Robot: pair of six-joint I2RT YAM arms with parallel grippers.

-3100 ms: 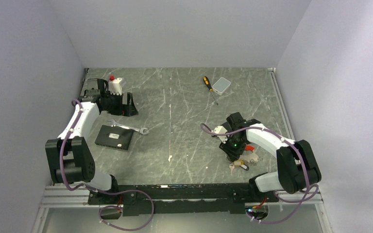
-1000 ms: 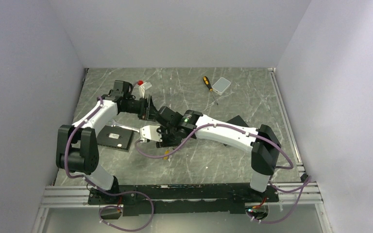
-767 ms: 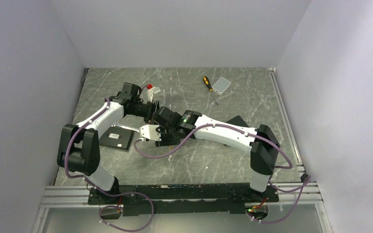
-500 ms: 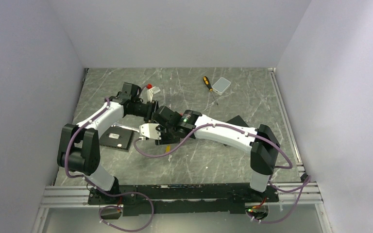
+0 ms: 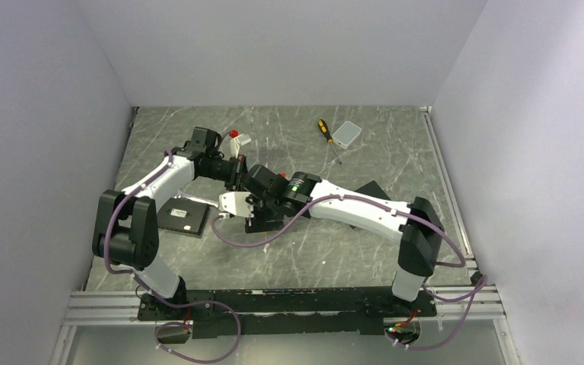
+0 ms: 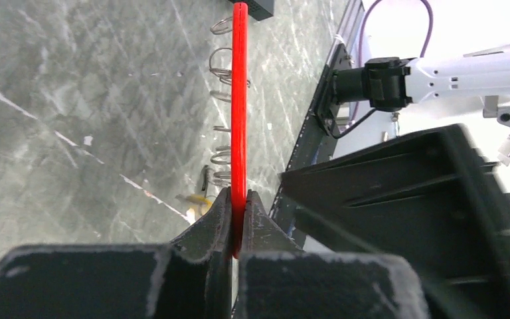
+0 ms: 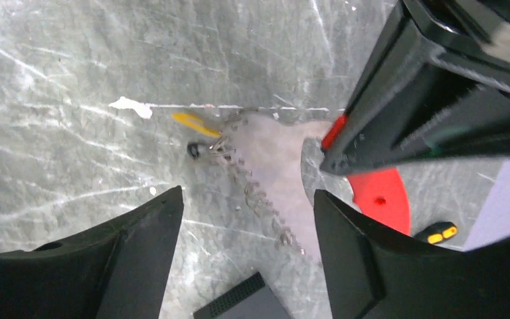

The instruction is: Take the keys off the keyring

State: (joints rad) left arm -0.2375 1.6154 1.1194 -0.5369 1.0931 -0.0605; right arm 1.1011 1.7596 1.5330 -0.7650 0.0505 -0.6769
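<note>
One keyring (image 6: 240, 100), red strip edge-on, pointing straight out of clamped left jaws, right jaws wide apart, empty

My left jaws look like matt black plastic with a faint grain. The red strip (image 6: 239, 100) is smooth, glossy plastic. The wire coil (image 6: 220, 66) beside it is bright bare metal. The table (image 6: 73, 100) is grey and marbled, smooth with a dull sheen, streaked with pale scratches.
</note>
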